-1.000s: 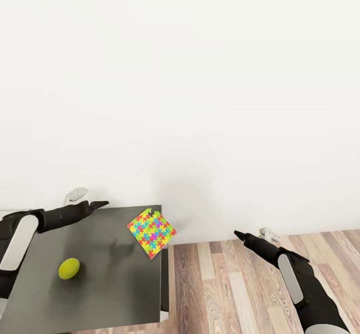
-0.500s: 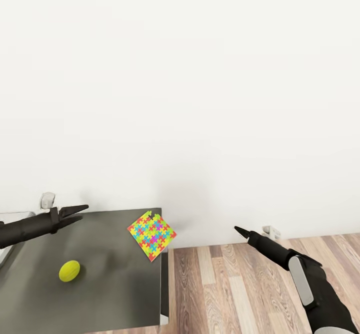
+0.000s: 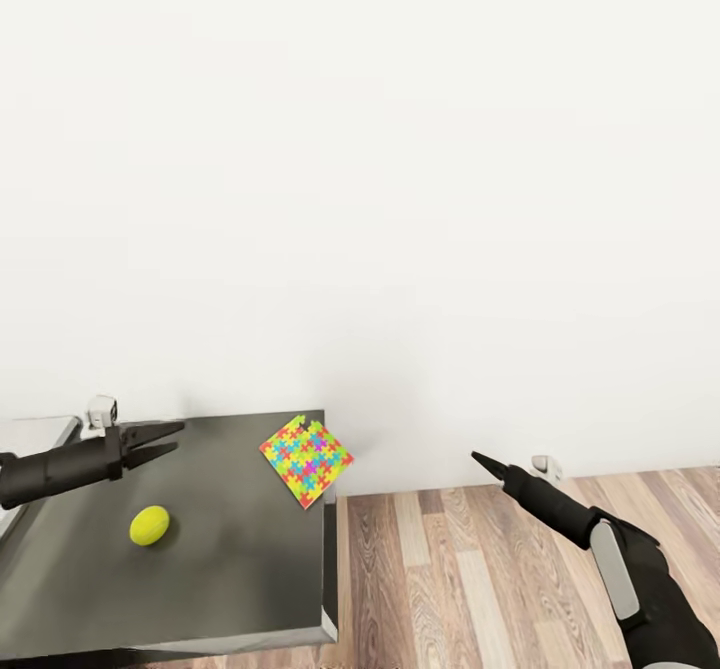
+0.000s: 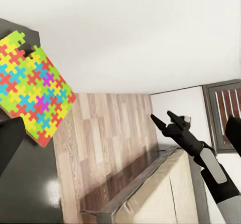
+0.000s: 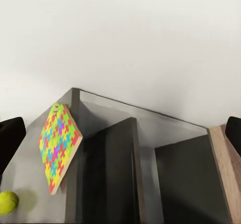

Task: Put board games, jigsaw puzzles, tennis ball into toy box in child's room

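A tennis ball (image 3: 149,526) (image 5: 7,202) lies on the dark-grey cabinet section of the table (image 3: 240,569). A jigsaw puzzle (image 3: 306,460) (image 4: 32,86) (image 5: 59,146) lies flat at the far right corner, its tip past the edge. My left gripper (image 3: 172,437) hovers open above the cabinet top, beyond the ball and left of the puzzle, holding nothing. Out over the floor to the right of the cabinet, my right gripper (image 3: 476,459) (image 4: 163,117) is open and empty. The toy box, the board games and the bed's top are out of view.
A white wall (image 3: 360,199) rises directly behind the cabinet. Wood-plank floor (image 3: 470,569) lies to its right. Open dark shelf compartments (image 5: 115,184) show in the cabinet's side. A beige and grey piece of furniture (image 4: 150,199) stands on the floor.
My left arm has drawn back to the left and its fingers have parted. The right arm has barely moved. The head view has shifted slightly; ball and puzzle stay put.
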### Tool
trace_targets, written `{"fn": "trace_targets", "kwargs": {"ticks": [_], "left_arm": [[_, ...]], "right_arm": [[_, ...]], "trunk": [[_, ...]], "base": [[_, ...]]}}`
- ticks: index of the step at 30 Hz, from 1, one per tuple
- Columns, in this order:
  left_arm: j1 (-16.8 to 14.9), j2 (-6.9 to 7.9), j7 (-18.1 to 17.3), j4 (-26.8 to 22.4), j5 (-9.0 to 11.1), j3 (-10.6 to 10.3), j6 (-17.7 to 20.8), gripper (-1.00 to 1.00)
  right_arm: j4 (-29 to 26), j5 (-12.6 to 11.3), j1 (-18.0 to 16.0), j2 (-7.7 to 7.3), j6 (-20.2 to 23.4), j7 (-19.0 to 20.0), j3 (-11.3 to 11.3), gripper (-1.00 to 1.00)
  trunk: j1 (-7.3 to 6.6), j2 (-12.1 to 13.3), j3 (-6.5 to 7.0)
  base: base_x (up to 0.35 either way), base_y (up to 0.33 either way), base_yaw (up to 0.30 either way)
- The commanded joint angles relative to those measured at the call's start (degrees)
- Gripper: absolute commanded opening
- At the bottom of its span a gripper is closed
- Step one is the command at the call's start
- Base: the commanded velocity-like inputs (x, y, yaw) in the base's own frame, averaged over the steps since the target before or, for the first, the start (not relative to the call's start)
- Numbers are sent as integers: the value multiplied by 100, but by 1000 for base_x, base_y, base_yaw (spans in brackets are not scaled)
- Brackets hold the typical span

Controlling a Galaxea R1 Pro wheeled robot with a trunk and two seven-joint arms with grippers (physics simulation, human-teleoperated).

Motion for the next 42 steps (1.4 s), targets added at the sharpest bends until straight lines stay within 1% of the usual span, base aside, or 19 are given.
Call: {"fn": "trace_targets", "kwargs": {"ticks": [1, 8, 30, 42], "left_arm": [[-4, 2, -34, -20, -20, -16, 27, 100], [-1, 1, -40, -55, -10, -60, 27, 100], [-1, 1, -41, -62, 0, -67, 27, 100], [-1, -3, -41, -62, 0, -72, 27, 100]], "right_arm": [[10, -25, -3, -4, 37, 27, -13, 100], [35, -27, -2, 7, 36, 61, -23, 100], [40, -24, -1, 11, 28, 76, -29, 100], [40, -23, -1, 9, 32, 101, -28, 100]], "trunk": [[1, -10, -1], [1, -10, 65], [1, -10, 270], [1, -10, 300]], "base": [[-159, 0, 0], [-71, 0, 0], [-4, 0, 1], [0, 0, 7]]}}
